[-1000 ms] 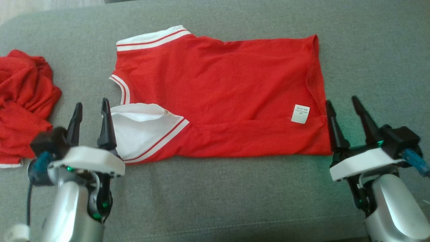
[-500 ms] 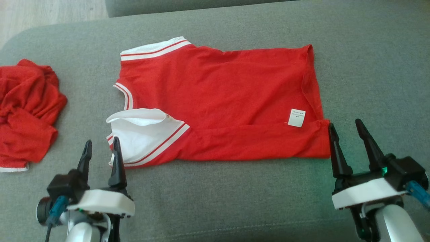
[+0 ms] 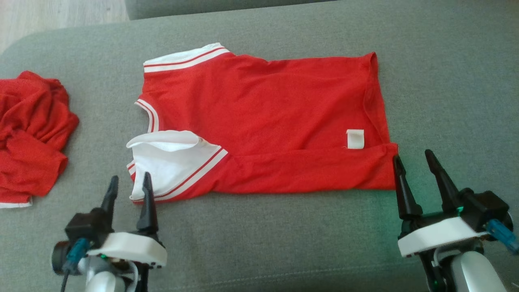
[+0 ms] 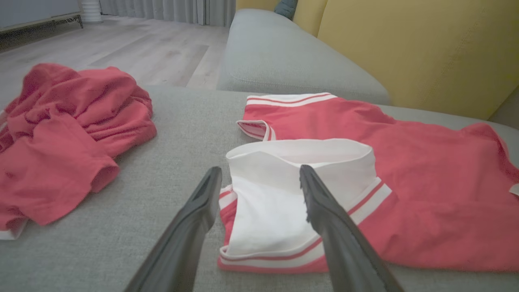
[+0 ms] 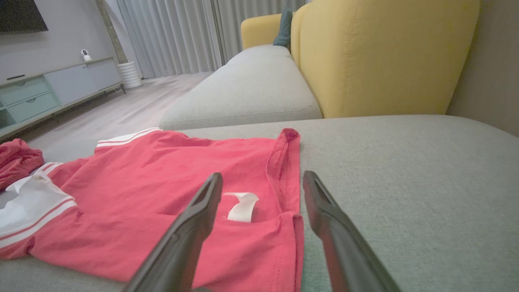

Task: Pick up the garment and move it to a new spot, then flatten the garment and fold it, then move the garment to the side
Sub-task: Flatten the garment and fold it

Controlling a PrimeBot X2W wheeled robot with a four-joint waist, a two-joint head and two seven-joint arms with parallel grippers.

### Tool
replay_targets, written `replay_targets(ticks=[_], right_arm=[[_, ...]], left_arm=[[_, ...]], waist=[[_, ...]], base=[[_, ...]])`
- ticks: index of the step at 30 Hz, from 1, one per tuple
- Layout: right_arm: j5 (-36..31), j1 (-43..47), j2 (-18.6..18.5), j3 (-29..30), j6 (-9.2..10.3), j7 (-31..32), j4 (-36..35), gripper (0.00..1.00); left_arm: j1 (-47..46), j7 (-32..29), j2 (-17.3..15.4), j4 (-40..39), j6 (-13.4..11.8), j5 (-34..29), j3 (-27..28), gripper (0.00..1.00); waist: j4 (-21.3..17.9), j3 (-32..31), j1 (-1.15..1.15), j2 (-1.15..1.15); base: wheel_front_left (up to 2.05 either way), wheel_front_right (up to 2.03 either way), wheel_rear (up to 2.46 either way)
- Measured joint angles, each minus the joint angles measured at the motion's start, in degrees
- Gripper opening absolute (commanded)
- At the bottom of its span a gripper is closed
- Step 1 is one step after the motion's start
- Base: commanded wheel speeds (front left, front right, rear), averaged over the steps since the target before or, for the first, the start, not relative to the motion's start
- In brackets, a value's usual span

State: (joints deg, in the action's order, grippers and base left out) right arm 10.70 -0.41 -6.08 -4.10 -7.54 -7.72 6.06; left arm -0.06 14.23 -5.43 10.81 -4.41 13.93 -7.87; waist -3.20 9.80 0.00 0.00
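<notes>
The garment (image 3: 263, 121) is a red shirt with white striped sleeve bands, lying spread out on the grey sofa cushion (image 3: 259, 243) with its near long edge folded over. Its white near sleeve (image 4: 275, 211) lies just beyond my left gripper (image 3: 130, 177), which is open and holds nothing; in the left wrist view the left gripper (image 4: 260, 170) frames that sleeve. My right gripper (image 3: 412, 155) stands open just off the hem corner, with nothing in it. In the right wrist view the right gripper (image 5: 263, 175) points at the hem beside a small white label (image 5: 242, 207).
A second red garment (image 3: 28, 129) lies crumpled at the cushion's left end. A yellow backrest (image 5: 385, 52) and another grey cushion (image 5: 251, 93) stand beyond. Wooden floor (image 4: 142, 48) and a low cabinet (image 5: 52, 89) lie past the left end.
Both grippers have drawn back toward the near edge, off the garment, staying open. The white label has flipped over. The head camera has shifted slightly.
</notes>
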Motion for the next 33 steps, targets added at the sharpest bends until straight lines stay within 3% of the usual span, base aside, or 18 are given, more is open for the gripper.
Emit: replay_targets(ticks=[13, 24, 25, 26, 27, 28, 29, 30, 33], right_arm=[[1.58, -1.56, -0.02, 0.31, 0.0, 4.45, 11.31, 1.0], [3.23, -6.1, -0.09, -0.67, 0.0, 5.43, 15.41, 1.0], [3.7, -6.11, -0.09, -0.7, 0.0, 5.9, 15.69, 0.99], [4.02, -6.11, -0.08, -0.71, 0.0, 6.16, 15.85, 0.85], [4.49, -6.12, -0.07, -0.71, 0.0, 6.7, 16.0, 0.51], [5.04, -6.13, -0.07, -0.73, 0.0, 7.35, 16.07, 0.43], [5.15, -6.14, -0.07, -0.71, 0.0, 7.59, 16.07, 0.31], [5.47, -6.15, -0.07, -0.69, 0.0, 7.87, 16.08, 0.0], [5.95, -6.21, -0.07, -0.7, 0.0, 8.33, 16.04, 0.0]], left_arm=[[-4.55, -5.59, 0.27, 11.36, 4.11, 6.53, -0.66, 1.0], [-8.77, -8.13, 0.27, 16.13, 6.14, 8.46, -0.87, 1.0], [-8.87, -8.34, 0.24, 16.42, 6.53, 8.54, -0.88, 0.85], [-8.96, -8.43, 0.2, 16.56, 6.56, 8.83, -0.89, 0.49], [-9.17, -8.44, 0.13, 16.71, 6.68, 9.01, -0.88, 0.3], [-9.55, -8.68, 0.02, 16.96, 6.9, 9.02, -0.9, 0.03], [-9.82, -9.03, -0.03, 17.03, 7.05, 9.02, -1.11, 0.0], [-10.01, -9.1, 0.05, 17.06, 7.19, 9.02, -1.29, 0.0], [-10.03, -9.02, -0.07, 17.06, 7.17, 9.02, -1.48, 0.0]], waist=[[0.61, 3.6, 0.0, 0.0], [1.16, 4.46, 0.0, 0.0], [1.16, 4.46, 0.0, 0.0], [1.15, 4.47, 0.0, 0.0], [1.15, 4.49, 0.0, 0.0], [1.13, 4.52, 0.0, 0.0], [1.12, 4.56, 0.0, 0.0], [1.12, 4.6, 0.0, 0.0], [1.1, 4.64, 0.0, 0.0]], base=[[0.0, 0.0, 0.0], [0.0, 0.0, 0.0], [0.0, 0.0, 0.0], [0.0, 0.0, 0.0], [0.0, 0.0, 0.0], [0.0, 0.0, 0.0], [0.0, 0.0, 0.0], [0.0, 0.0, 0.0], [0.0, 0.0, 0.0]])
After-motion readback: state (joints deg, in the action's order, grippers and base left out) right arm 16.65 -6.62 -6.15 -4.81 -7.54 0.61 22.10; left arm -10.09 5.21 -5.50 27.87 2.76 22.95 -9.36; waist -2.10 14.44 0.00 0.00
